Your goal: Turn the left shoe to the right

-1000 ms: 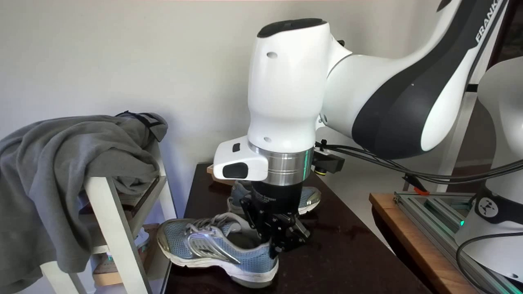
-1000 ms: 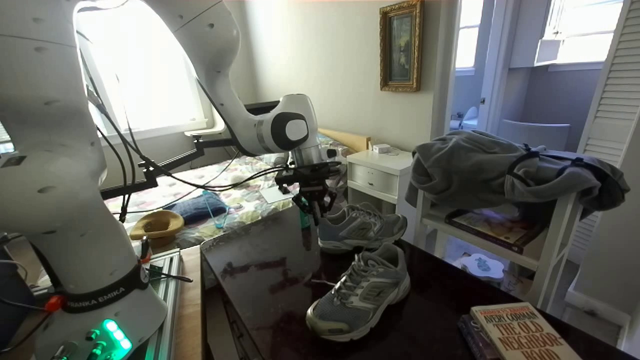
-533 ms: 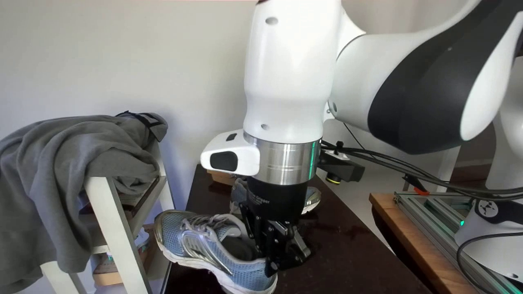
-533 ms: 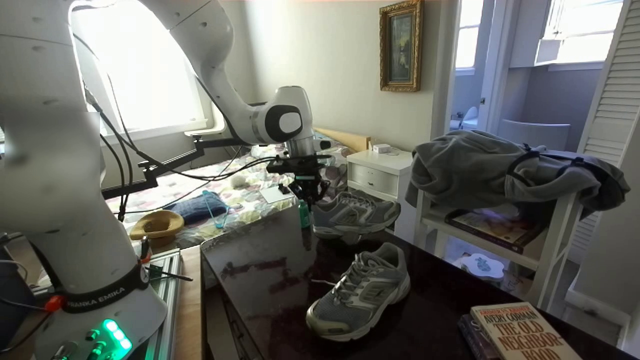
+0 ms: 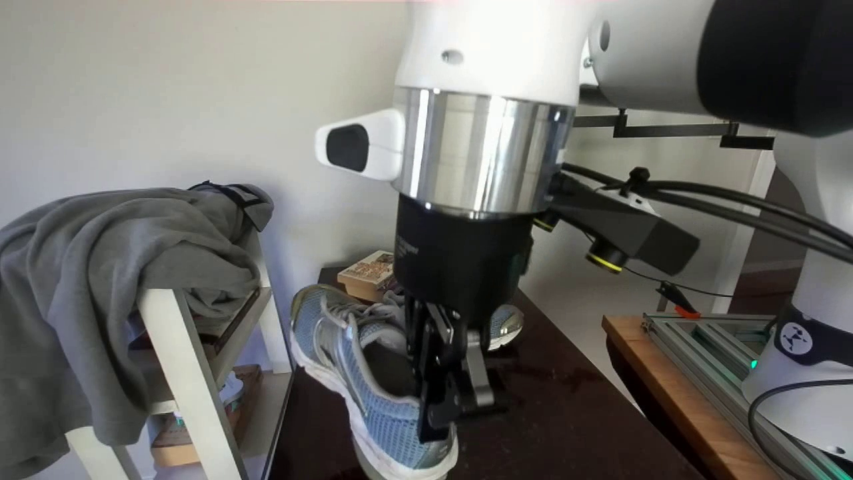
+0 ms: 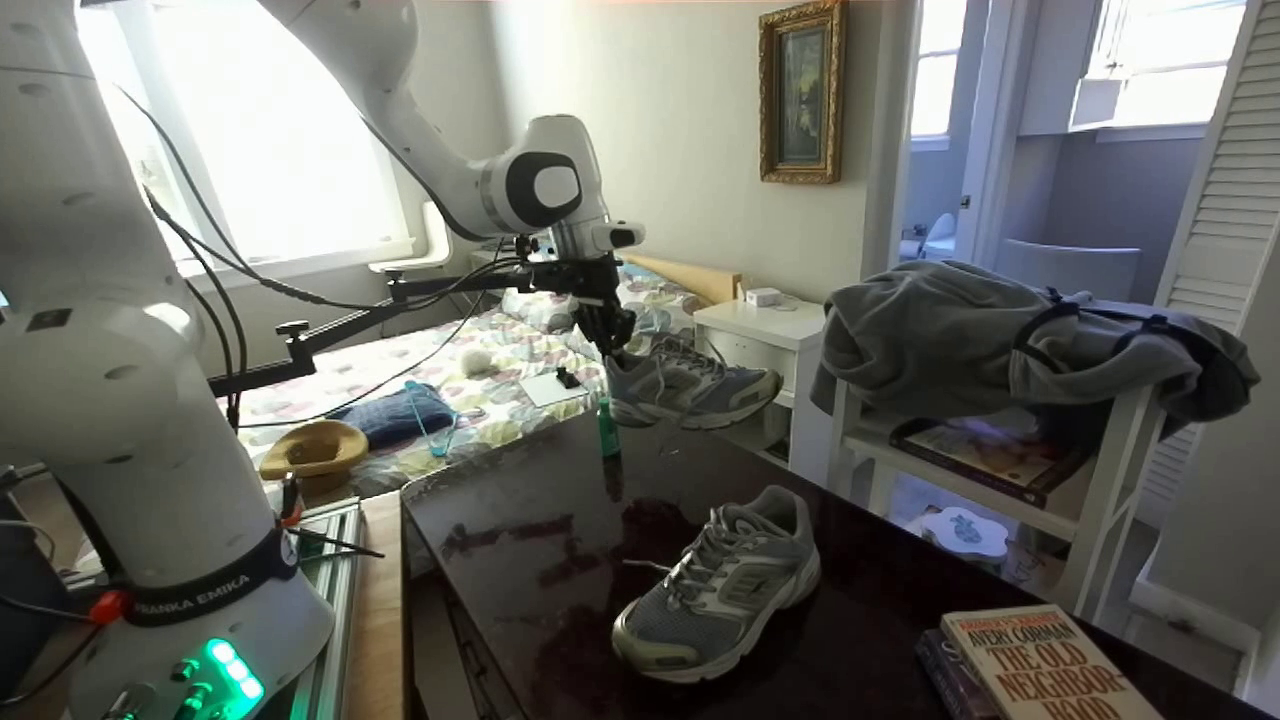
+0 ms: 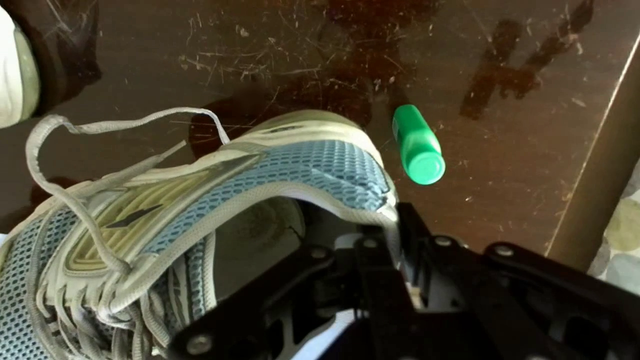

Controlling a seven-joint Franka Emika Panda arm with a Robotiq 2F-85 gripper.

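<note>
The left shoe (image 5: 390,400), blue-grey mesh with silver trim and a white sole, hangs by its heel from my gripper (image 7: 386,227). It also shows raised above the dark table in an exterior view (image 6: 690,385). In the wrist view the gripper is shut on the shoe's heel collar (image 7: 330,195). One finger is inside the shoe opening and the other finger (image 7: 411,225) is outside behind the heel. The shoe's toe points left in the wrist view. The darker grey sneaker (image 6: 735,595) stands on the table, partly hidden behind the gripper in an exterior view (image 5: 505,327).
A small green bottle (image 7: 420,147) stands on the table near the held heel, close to the table edge (image 7: 590,160). Books (image 6: 1040,665) lie beyond the darker sneaker. A white shelf stool (image 5: 193,373) with grey cloth (image 5: 133,247) stands beside the table.
The gripper has lifted the left shoe off the table and carried it away from the darker sneaker. The wrist has rotated, and the shoe's toe has swung round with it.
</note>
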